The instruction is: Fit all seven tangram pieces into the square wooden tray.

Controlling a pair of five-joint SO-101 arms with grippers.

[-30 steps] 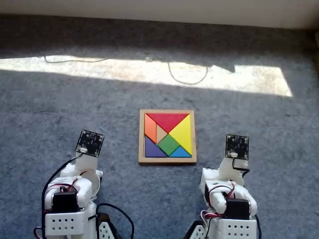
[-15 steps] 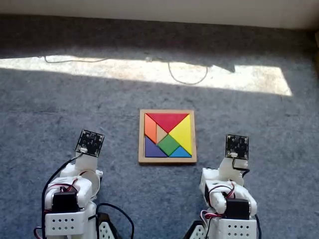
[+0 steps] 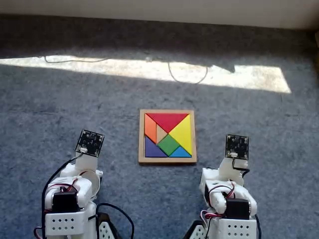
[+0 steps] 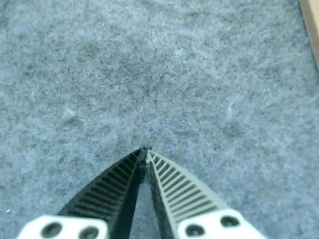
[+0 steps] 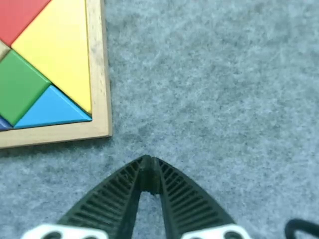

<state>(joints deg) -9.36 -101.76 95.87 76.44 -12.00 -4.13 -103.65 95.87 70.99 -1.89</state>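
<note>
The square wooden tray (image 3: 167,161) lies flat in the middle of the grey, carpet-like desk (image 3: 259,129), with all seven pieces seated in it. The red triangle (image 3: 167,121) is at the far side, the yellow triangle (image 3: 183,133) on the right and the orange parallelogram (image 3: 150,129) on the left, with the small tan triangle (image 3: 160,134) beside it. The green square (image 3: 169,144), purple triangle (image 3: 151,149) and light blue triangle (image 3: 181,153) lie toward the near edge. The left gripper (image 4: 145,149) hangs over bare desk left of the tray, its tips pinched together on nothing. The right gripper (image 5: 148,159) sits just off the tray's near right corner, likewise closed and empty. A sunlit band (image 3: 124,69) and a thin cable (image 3: 187,81) cross the desk farther back
</note>
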